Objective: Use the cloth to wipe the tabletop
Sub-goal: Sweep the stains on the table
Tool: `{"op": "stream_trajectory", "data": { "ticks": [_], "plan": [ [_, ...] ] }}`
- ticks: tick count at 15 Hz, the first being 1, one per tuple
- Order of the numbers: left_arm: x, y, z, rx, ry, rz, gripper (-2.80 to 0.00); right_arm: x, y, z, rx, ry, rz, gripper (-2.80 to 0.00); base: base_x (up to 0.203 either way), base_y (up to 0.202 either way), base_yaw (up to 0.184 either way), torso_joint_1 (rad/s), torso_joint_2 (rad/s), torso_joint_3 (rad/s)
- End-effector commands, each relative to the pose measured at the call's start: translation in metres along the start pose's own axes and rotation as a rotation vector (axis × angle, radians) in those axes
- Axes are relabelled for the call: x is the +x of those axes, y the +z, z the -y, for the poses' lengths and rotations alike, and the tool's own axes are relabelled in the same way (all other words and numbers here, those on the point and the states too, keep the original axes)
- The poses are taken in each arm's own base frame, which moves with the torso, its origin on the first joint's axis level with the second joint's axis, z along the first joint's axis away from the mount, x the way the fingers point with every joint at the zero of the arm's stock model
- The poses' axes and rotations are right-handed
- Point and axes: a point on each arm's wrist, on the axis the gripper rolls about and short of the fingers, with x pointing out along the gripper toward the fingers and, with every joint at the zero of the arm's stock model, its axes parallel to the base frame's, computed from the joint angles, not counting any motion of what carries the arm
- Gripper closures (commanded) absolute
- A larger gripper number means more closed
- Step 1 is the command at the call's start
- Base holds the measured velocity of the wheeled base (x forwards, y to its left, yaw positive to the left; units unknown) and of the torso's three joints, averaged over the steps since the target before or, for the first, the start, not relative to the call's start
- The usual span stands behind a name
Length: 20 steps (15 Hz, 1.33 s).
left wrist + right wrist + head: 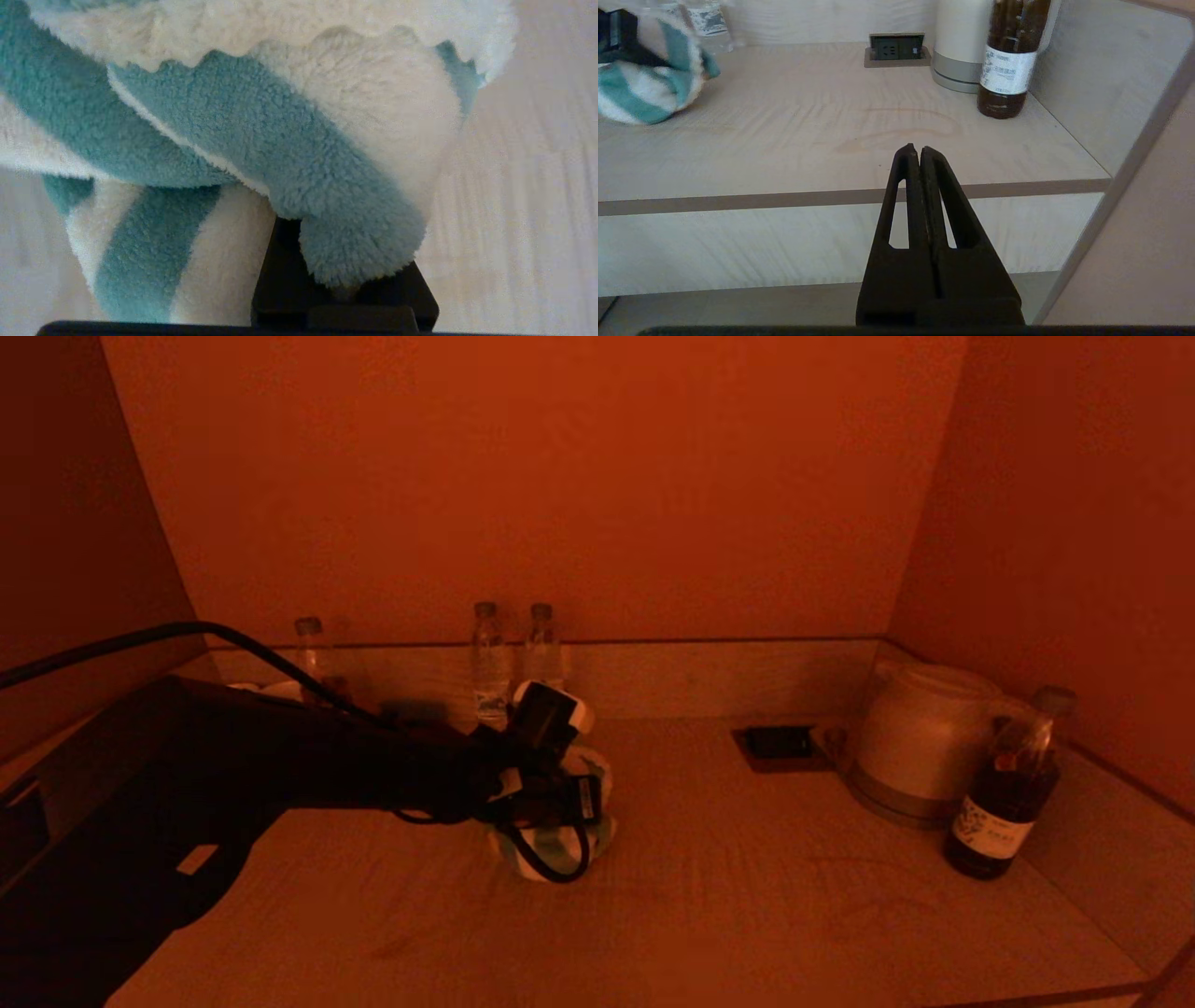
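- Toward the table's left half, the left pincer (551, 803) is seen clamped on the cloth (560, 835); in the left wrist view a bunched green fold of it is pinched at the dark fingers (289, 284).
- The cloth is gathered into a rounded wad rather than spread flat, so no clear long axis can be made out; it hangs directly under and around the pincer, its lower side at or just above the table (747, 896). Whether it actually presses on the wood cannot be told.
- Behind the wad, three clear water bottles (490, 667) stand along the back rim.
- To the right of the wad lies the broad bare stretch of the table, reaching to the near edge. This is judged to be the relation that counts: the unwiped surface lies rightward and nearward of the held cloth, so a sweep that way is called for.
- Further right, a recessed socket plate (780, 745) is set near the back rim, followed by a white kettle (920, 737) and a dark bottle (1008, 793) in the back right corner; a sweep would have to stop short of these.
- The right pincer (917, 151) is parked off the table's near edge, closed on nothing, well apart from the cloth; the left arm is clearly the nearer.
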Motion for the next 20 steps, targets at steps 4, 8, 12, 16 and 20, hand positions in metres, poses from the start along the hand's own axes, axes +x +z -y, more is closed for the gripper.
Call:
{"op": "stream_trajectory", "data": {
  "ticks": [4, 8, 12, 16, 20],
  "plan": [
    [0.012, -0.001, -0.026, -0.063, 0.105, -0.094, 0.00, 0.000, 0.000, 0.000, 0.000, 0.000, -0.001, 0.00, 0.000, 0.000, 0.000, 0.000, 0.00, 0.000],
    [0.016, 0.010, -0.065, -0.172, 0.212, -0.148, 0.00, 0.000, 0.000, 0.000, 0.000, 0.000, -0.002, 0.00, 0.000, 0.000, 0.000, 0.000, 0.00, 0.000],
    [0.005, 0.005, -0.092, -0.261, 0.343, -0.291, 0.00, 0.000, 0.000, 0.000, 0.000, 0.000, -0.001, 0.00, 0.000, 0.000, 0.000, 0.000, 0.00, 0.000],
    [-0.005, 0.004, -0.089, -0.263, 0.348, -0.308, 0.00, 0.000, 0.000, 0.000, 0.000, 0.000, -0.001, 0.00, 0.000, 0.000, 0.000, 0.000, 0.00, 0.000],
    [-0.031, -0.015, -0.075, -0.215, 0.356, -0.374, 0.00, 0.000, 0.000, 0.000, 0.000, 0.000, -0.001, 0.00, 0.000, 0.000, 0.000, 0.000, 0.00, 0.000]
  ]
}}
